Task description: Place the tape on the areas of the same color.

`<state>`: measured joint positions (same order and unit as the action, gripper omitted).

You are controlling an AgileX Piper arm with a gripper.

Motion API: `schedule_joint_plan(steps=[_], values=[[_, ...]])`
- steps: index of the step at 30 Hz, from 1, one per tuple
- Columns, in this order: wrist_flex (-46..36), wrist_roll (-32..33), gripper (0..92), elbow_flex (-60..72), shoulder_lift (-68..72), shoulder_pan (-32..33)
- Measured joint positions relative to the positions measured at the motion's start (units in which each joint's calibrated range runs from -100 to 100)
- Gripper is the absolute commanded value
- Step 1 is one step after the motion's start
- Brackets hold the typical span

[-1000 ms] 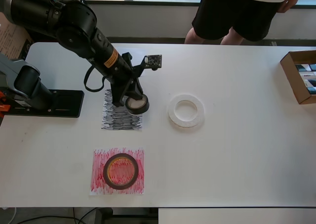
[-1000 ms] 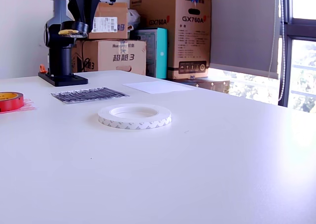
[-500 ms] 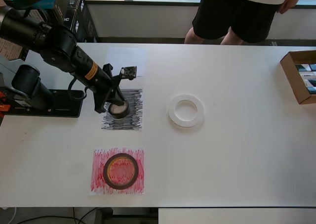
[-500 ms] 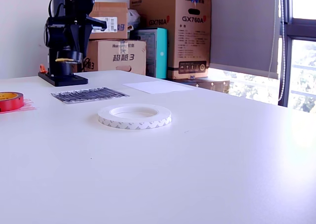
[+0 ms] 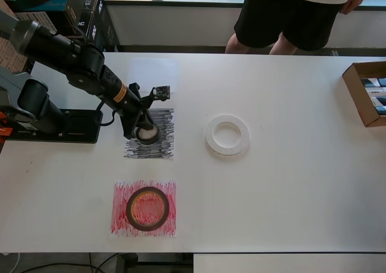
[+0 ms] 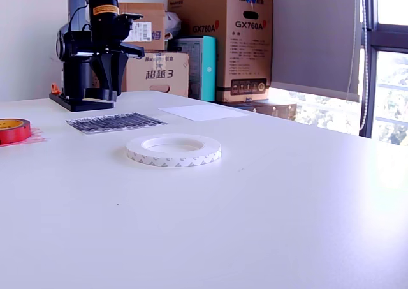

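Observation:
My gripper (image 5: 145, 130) is shut on the small black tape roll (image 5: 148, 134) and holds it low over the black scribbled patch (image 5: 158, 145). In the exterior view the gripper (image 6: 104, 92) hangs just behind that patch (image 6: 115, 121); the black roll is hard to make out there. The dark-red roll (image 5: 146, 208) lies on the red patch (image 5: 120, 216) and also shows at the exterior view's left (image 6: 13, 130). The white roll (image 5: 227, 135) lies on the bare table, apart from the plain white patch (image 5: 154, 74). It also shows in the exterior view (image 6: 173, 150).
The arm's black base (image 5: 57, 125) sits at the overhead view's left. An open cardboard box (image 5: 368, 95) stands at the table's right edge. A person (image 5: 289, 14) stands behind the far edge. Cardboard boxes (image 6: 220, 43) are stacked beyond the table.
The gripper has come down with the black roll, from high by the black patch's right edge to low over the patch, moving left in the overhead view.

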<state>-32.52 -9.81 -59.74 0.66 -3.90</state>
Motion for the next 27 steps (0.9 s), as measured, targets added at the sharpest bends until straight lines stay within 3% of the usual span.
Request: schedule_joint_plan(steps=[12,27], values=[[1.02,0.00,0.0,1.03,5.55,4.71],[1.25,-6.13,0.0,0.00,6.68,5.07]])
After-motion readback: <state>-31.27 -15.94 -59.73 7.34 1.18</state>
